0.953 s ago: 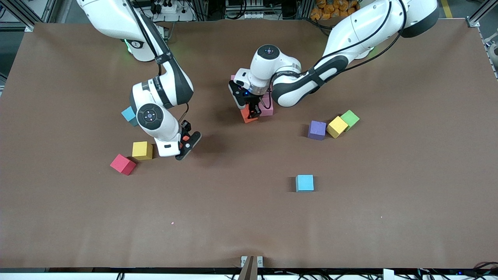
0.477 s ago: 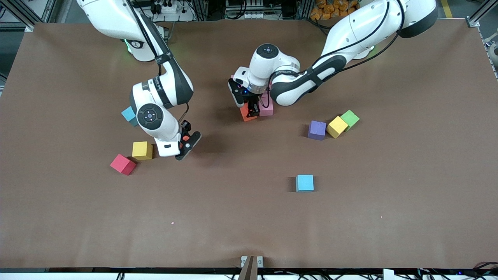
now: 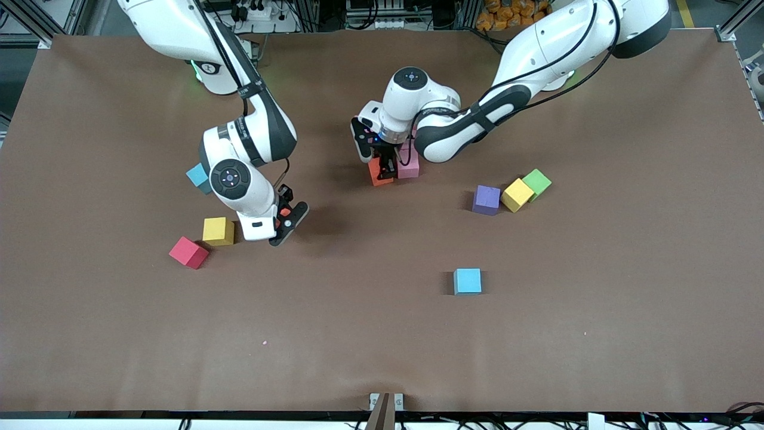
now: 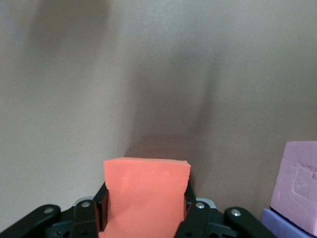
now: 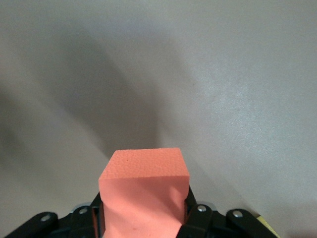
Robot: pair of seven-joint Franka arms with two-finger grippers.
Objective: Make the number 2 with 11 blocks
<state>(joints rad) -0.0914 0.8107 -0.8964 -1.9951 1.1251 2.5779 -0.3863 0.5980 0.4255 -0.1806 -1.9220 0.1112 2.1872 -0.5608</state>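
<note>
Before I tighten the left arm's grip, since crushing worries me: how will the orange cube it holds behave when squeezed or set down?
The orange cube looks like matte foam, so probably light and slightly squashy; the left gripper holds it without visible denting. Its grainy surface should resist slipping. Flat faces suggest it will sit beside the pink cube without rolling.

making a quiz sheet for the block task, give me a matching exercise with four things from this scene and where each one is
Things:
1. orange cube
2. green cube
3. red cube
4. light blue cube

Places:
A. beside a yellow cube, toward the right arm's end
B. alone, nearest the front camera
C. in the left gripper, beside a pink cube
D. touching a yellow cube, toward the left arm's end

Pairs: 1-C, 2-D, 3-A, 4-B
</note>
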